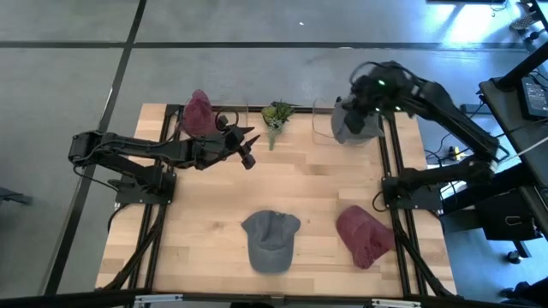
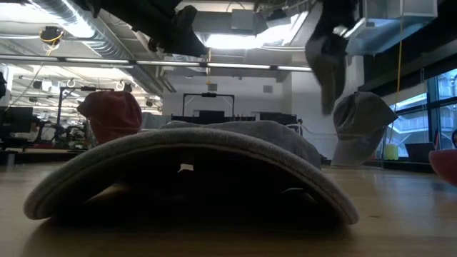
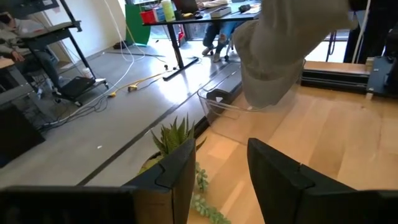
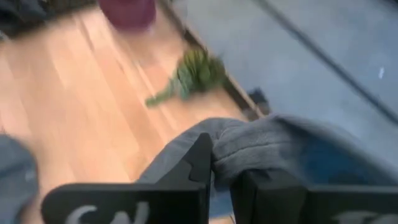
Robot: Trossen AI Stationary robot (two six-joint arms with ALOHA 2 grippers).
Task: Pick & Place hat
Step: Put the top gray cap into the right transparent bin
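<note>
A grey hat [image 1: 353,122] is at the table's far right, next to a clear stand [image 1: 323,121], and my right gripper [image 4: 221,167] is shut on it. The same grey hat [image 3: 280,50] shows in the left wrist view above the clear stand [image 3: 227,106]. My left gripper [image 3: 221,171] is open above the table's middle left, touching nothing. A red hat [image 1: 199,113] sits upright at the far left. Near the near edge, a grey cap [image 1: 271,239] and a red cap [image 1: 364,236] lie flat on the wood. My right gripper pinches a bunched fold of the grey hat's cloth [image 4: 249,146] between its two shut fingers [image 4: 199,162], coming from above. The hat [image 2: 360,128] hangs beside and below the fingers. I cannot tell whether its lower edge rests on the clear stand.
A small green plant [image 1: 276,115] stands at the far edge between the red hat and the clear stand. The grey cap [image 2: 193,171] fills the front of the low view. Bare wood lies across the table's middle [image 1: 317,184].
</note>
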